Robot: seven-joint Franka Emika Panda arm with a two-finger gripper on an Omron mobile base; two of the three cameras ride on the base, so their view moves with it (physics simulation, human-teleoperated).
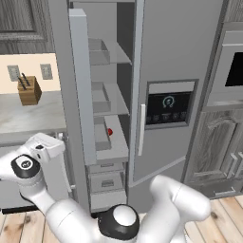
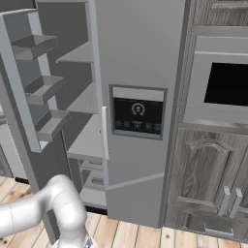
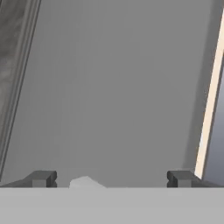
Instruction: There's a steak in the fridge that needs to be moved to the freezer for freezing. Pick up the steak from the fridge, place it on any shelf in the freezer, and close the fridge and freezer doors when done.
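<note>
Plain fridge door (image 1: pixel 81 85) stands swung open to the left, exposing grey shelves; the dispenser-panel freezer door (image 1: pixel 175 90) beside it is shut or nearly so. The steak is not identifiable; a small red ball (image 1: pixel 109 132) sits on the lower fridge shelf (image 1: pixel 116 147). Gripper (image 3: pixel 111 178) spread wide, nothing between its fingertips, facing a flat grey surface close up.

plain door (image 2: pixel 22 82) open, dispenser door (image 2: pixel 140 97) shut
</note>
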